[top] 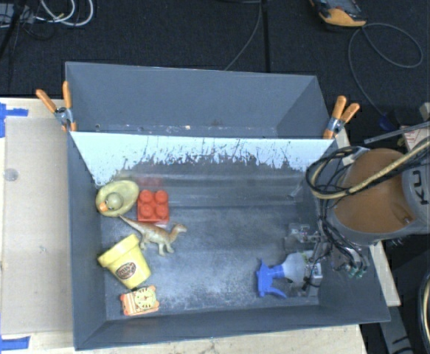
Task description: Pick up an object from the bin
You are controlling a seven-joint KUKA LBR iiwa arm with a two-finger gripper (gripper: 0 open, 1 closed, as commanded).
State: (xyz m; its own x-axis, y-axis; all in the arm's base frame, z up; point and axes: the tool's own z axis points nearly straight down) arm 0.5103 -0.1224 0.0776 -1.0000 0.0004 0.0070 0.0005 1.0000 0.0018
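low in bin, gripper (308, 270) just right of blue toy (271, 280), touching or nearly so. wide or narrow: cannot tell. risk: closing beside blue toy rather than round it, shoving it against bin wall (274, 319) just below. red block (153, 206), toy dinosaur (155, 234), yellow cup (126, 262) well left of blue toy, no snag there.

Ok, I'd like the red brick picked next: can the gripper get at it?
Probably yes: the red brick lies uncovered, with bare bin floor between it and the gripper, though a toy dinosaur crowds it.
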